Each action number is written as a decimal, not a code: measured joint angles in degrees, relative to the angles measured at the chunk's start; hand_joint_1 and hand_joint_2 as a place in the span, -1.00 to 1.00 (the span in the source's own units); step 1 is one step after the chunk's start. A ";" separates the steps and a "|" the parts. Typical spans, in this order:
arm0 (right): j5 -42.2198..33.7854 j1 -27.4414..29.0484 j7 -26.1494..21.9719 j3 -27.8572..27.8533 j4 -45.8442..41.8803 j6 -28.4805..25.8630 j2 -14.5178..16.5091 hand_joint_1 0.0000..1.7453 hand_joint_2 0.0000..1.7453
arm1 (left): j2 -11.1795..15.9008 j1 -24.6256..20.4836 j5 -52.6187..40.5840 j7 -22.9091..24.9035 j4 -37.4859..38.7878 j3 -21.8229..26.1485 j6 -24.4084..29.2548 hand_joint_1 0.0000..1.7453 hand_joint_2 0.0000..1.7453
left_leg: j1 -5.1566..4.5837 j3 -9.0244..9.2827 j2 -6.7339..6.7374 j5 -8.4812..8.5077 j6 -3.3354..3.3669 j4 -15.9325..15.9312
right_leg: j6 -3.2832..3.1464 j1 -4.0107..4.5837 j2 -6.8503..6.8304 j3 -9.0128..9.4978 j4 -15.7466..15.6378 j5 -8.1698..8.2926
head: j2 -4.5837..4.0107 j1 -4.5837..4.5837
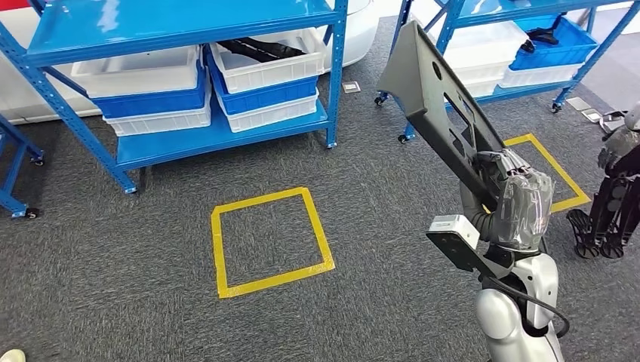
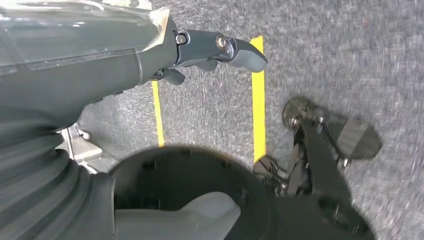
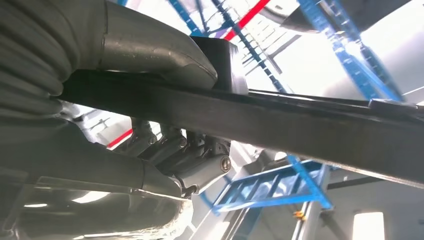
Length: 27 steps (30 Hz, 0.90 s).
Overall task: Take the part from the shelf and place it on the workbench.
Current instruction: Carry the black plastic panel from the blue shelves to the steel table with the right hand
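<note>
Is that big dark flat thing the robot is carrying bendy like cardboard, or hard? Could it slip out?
Probably hard: the dark panel sticks up straight from the right robot hand without drooping. It may want to tip, since the hand grips it near its lower end and most of it rises above. Its surface looks smooth, so it could slip.

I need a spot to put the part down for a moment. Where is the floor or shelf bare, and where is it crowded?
Bare: the carpet inside the yellow tape square, in front of the blue shelf. Crowded: that shelf, packed with bins. The right hand grips the part.
</note>
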 joint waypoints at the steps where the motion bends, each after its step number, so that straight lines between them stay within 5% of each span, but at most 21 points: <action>1: -0.07 0.02 -0.10 0.01 0.04 0.00 0.04 1.00 1.00 | -0.16 -0.05 0.04 0.04 0.00 0.00 0.20 -1.00 1.00 | 0.01 0.02 0.71 -0.02 -0.04 0.01 | 0.51 -0.11 -0.27 1.03 -1.71 0.88 | 0.00 0.07; 3: -0.18 -0.15 -0.30 0.02 0.08 0.00 0.14 1.00 1.00 | -0.41 -0.21 0.13 0.07 0.00 0.00 0.49 -1.00 1.00 | -0.08 0.18 1.98 -0.16 -0.27 0.06 | 1.35 -0.26 -2.10 5.60 -10.02 3.73 | -0.01 0.19; 5: -0.39 -0.56 -0.45 0.06 0.10 -0.01 0.27 1.00 1.00 | -0.54 -0.31 0.23 0.08 0.00 0.01 0.62 -1.00 1.00 | -0.42 0.29 2.93 -0.36 -0.82 0.19 | 1.08 -0.06 -3.76 8.94 -15.98 5.50 | 0.00 0.20; 8: -0.79 -1.02 -0.52 0.09 0.27 -0.04 0.29 1.00 1.00 | -0.65 -0.53 0.45 0.08 -0.02 0.02 0.89 -1.00 1.00 | -0.46 0.45 4.16 -0.46 -1.76 0.25 | -0.21 0.07 -2.69 9.06 -16.75 6.11 | 0.00 0.05; 10: -0.90 -1.22 -0.53 0.09 0.35 -0.07 0.27 1.00 1.00 | -0.73 -0.70 0.56 0.08 -0.02 0.02 1.06 -1.00 1.00 | -0.13 -0.06 2.61 -1.94 -2.34 1.86 | -0.94 -0.21 -1.59 8.89 -16.93 6.46 | -0.01 -0.15; 13: -1.37 -1.44 -0.57 0.10 0.52 -0.14 0.28 1.00 1.00 | -0.74 -0.70 0.58 0.06 -0.02 0.02 1.12 -1.00 1.00 | 0.03 -4.54 -1.36 -7.89 -2.69 12.41 | -1.76 -0.23 0.03 8.61 -16.99 6.81 | -0.01 -0.73; 15: -1.85 -1.40 -0.63 0.13 0.79 -0.21 0.26 1.00 1.00 | -0.72 -0.66 0.58 0.06 -0.02 0.02 1.16 -1.00 1.00 | 0.02 -6.99 -1.96 -9.44 -2.59 17.63 | -1.97 -0.03 1.34 8.42 -16.95 6.94 | -0.01 -0.80; 17: -2.18 -1.39 -0.67 0.13 1.00 -0.26 0.22 1.00 1.00 | -0.70 -0.58 0.58 0.06 -0.02 0.02 1.20 -1.00 1.00 | 0.02 -4.95 -2.42 -6.31 -2.24 13.52 | -1.98 0.03 2.84 8.43 -16.81 6.98 | -0.01 -0.81; 19: -2.35 -1.46 -0.74 0.13 1.08 -0.31 0.21 1.00 1.00 | -0.69 -0.47 0.58 0.06 0.00 0.02 1.22 -1.00 1.00 | 0.24 -0.93 -5.16 -2.66 -1.83 5.22 | -1.85 0.12 4.23 8.30 -16.48 7.03 | -0.01 -0.79; 21: -2.40 -1.58 -0.82 0.16 1.15 -0.39 0.19 1.00 1.00 | -0.72 -0.48 0.58 0.06 0.03 0.02 1.23 -1.00 1.00 | 0.28 0.74 -7.20 -1.65 -1.62 1.35 | -1.37 0.16 5.41 7.73 -16.30 7.26 | 0.00 -0.73; 23: -2.43 -1.63 -0.88 0.27 1.19 -0.45 0.14 1.00 1.00 | -0.80 -0.57 0.58 0.07 0.03 0.02 1.25 -1.00 1.00 | 0.03 0.67 -6.21 -1.47 -1.29 1.08 | -0.52 -0.01 6.69 7.14 -16.47 7.69 | 0.00 -0.72; 25: -2.45 -1.65 -0.90 0.37 1.21 -0.50 -0.01 1.00 1.00 | -0.87 -0.58 0.58 0.08 0.04 0.03 1.29 -1.00 1.00 | 0.10 0.80 -4.65 -0.99 -0.50 0.57 | -0.07 0.04 5.31 6.01 -15.27 7.18 | -0.01 -0.48; 27: -2.47 -1.78 -0.91 0.47 1.25 -0.58 -0.17 1.00 1.00 | -0.89 -0.40 0.51 -0.11 0.03 0.03 0.84 -1.00 1.00 | 0.14 0.85 -2.94 -0.71 0.08 0.24 | -0.23 0.21 1.90 3.12 -9.72 4.62 | -0.01 0.05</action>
